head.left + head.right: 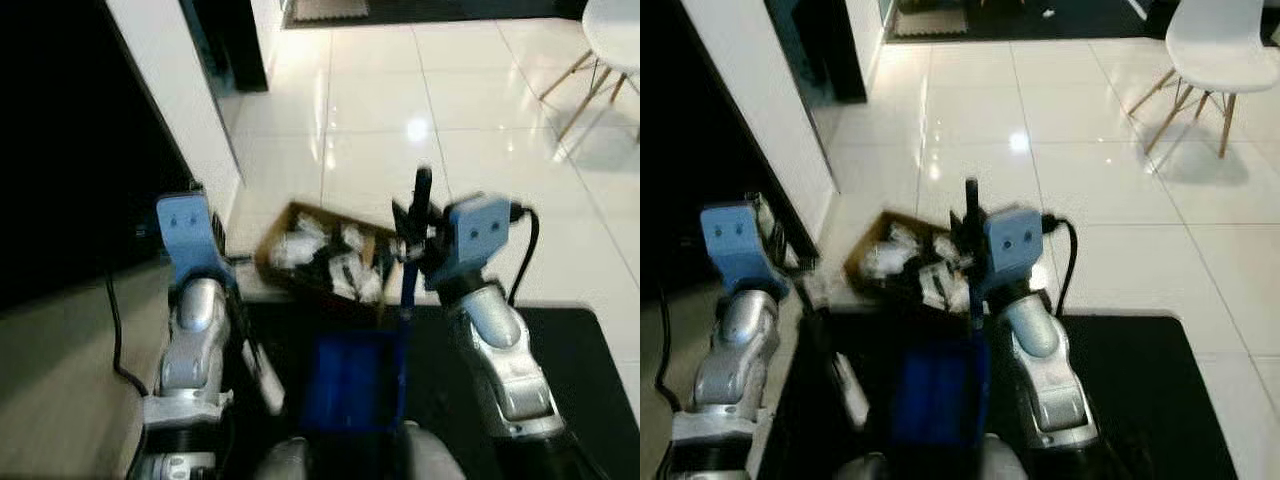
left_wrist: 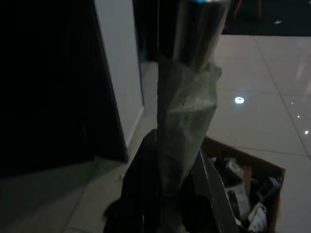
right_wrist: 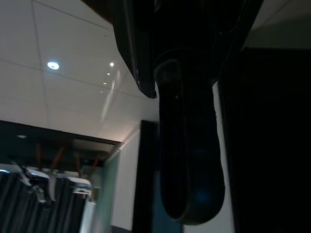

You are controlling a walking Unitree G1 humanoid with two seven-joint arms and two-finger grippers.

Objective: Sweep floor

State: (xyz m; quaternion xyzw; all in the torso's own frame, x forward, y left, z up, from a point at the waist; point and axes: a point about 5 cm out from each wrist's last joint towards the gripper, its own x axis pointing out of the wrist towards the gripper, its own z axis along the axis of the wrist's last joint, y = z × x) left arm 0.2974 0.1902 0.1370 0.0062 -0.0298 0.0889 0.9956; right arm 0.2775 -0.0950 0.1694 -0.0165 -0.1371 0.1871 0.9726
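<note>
Nearest the head camera a blue dustpan (image 1: 355, 385) hangs over the black mat (image 1: 580, 370), its upright handle pinched by the right gripper (image 1: 415, 240). On the left, the left gripper (image 2: 165, 194) is clamped on a plastic-wrapped broom pole (image 2: 187, 116). Just beyond the mat's far edge, a cardboard box (image 1: 285, 228) of crumpled litter sits on the white tile floor (image 1: 380, 120). To sweep well, I judge the pan lip should sit flat on the tiles, with the broom drawn toward it in short strokes.

A cardboard box (image 1: 322, 250) of litter sits at frame centre on the tiled floor (image 1: 480, 130); a wall (image 1: 170, 90) stands upper left, a chair (image 1: 1215, 50) upper right.
</note>
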